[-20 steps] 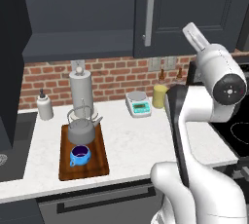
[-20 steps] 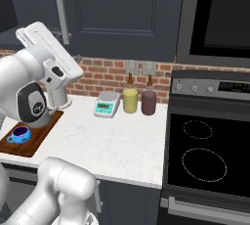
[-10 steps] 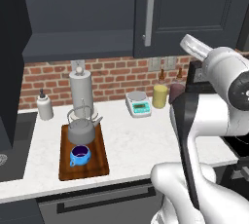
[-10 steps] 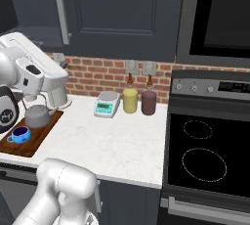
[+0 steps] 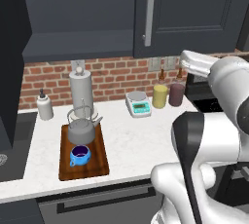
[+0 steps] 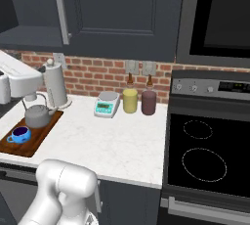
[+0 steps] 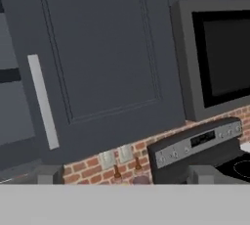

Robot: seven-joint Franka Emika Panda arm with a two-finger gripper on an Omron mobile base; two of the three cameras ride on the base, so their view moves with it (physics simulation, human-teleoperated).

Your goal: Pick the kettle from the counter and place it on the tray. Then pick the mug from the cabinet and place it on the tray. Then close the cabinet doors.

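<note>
Kettle and mug both sit on the tray at the bench's left end, so the cabinet doors are what remains. The right door is stiff, hinged and heavy to swing — best pushed flat on the panel or hooked at its slick bar handle. The pincer is spread wide, holding nothing. The hand view catches the handle close up and the microwave to its right; the left base view shows the left door swung out.

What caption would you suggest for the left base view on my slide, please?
Kettle and blue mug sit on the wooden tray; the left cabinet door stands open.
</note>
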